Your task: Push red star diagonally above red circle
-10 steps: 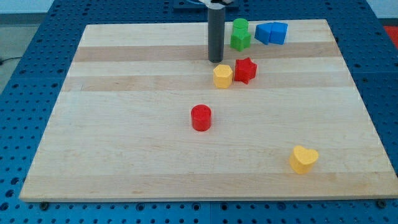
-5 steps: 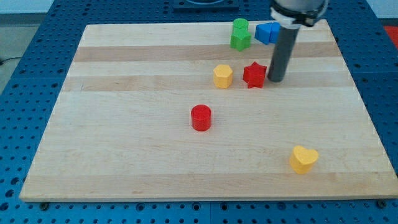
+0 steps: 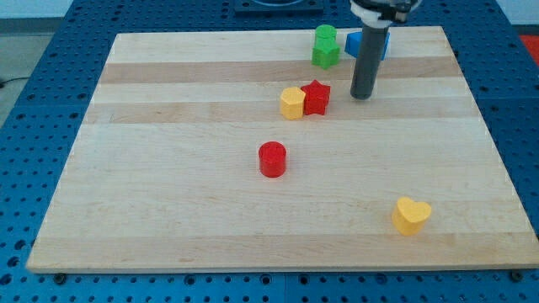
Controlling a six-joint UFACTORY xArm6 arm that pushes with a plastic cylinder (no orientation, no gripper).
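The red star [image 3: 316, 97] lies on the wooden board [image 3: 168, 168], touching a yellow hexagon [image 3: 291, 103] on its left. The red circle [image 3: 272, 159] sits below and to the left of both, apart from them. My tip [image 3: 361, 95] stands to the right of the red star, a short gap away, not touching it. The rod rises toward the view's top and hides part of a blue block [image 3: 354, 44].
Two green blocks [image 3: 325, 47] stand near the board's top edge, next to the blue block. A yellow heart [image 3: 411, 215] lies near the board's bottom right. A blue pegboard [image 3: 50, 101] surrounds the board.
The rod swung from left of the star around to its right and pushed it left against the yellow hexagon, which also shifted left. The tip has since backed off up and right.
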